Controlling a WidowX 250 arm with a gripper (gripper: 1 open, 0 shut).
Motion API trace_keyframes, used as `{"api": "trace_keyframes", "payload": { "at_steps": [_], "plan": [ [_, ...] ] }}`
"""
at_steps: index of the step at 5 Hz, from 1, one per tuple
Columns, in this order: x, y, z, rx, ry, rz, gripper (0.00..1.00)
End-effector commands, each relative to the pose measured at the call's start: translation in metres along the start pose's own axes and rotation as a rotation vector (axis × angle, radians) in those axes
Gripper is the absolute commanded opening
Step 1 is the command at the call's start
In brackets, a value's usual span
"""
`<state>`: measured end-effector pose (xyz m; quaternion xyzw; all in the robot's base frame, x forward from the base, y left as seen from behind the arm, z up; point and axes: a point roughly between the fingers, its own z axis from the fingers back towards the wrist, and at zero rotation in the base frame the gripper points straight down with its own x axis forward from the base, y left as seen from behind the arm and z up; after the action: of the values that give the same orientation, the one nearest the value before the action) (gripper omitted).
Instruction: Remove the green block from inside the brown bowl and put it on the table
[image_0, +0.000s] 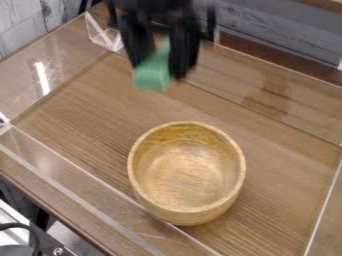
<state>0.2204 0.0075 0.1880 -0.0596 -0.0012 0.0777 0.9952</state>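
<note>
My black gripper (159, 62) is high near the top of the camera view, blurred by motion, shut on the green block (152, 70), which hangs between its fingers well above the table (80, 110). The brown bowl (187, 172) sits below and to the right of the gripper, toward the front of the table, round and light wood, with nothing inside it.
Clear acrylic walls (54, 45) ring the wood-grain tabletop, with a front wall edge (80, 200) close to the bowl. Bare tabletop lies left of and behind the bowl.
</note>
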Motion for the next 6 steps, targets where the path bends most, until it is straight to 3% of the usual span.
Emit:
{"api": "trace_keyframes", "payload": {
  "at_steps": [1, 3, 5, 6],
  "plan": [
    [-0.006, -0.008, -0.011, 0.013, -0.043, -0.045, 0.0],
    [-0.033, -0.039, -0.048, 0.034, -0.043, -0.14, 0.0],
    [-0.037, -0.053, -0.075, 0.04, -0.069, -0.138, 0.0],
    [-0.035, -0.054, -0.079, 0.037, -0.08, -0.134, 0.0]
  ]
}}
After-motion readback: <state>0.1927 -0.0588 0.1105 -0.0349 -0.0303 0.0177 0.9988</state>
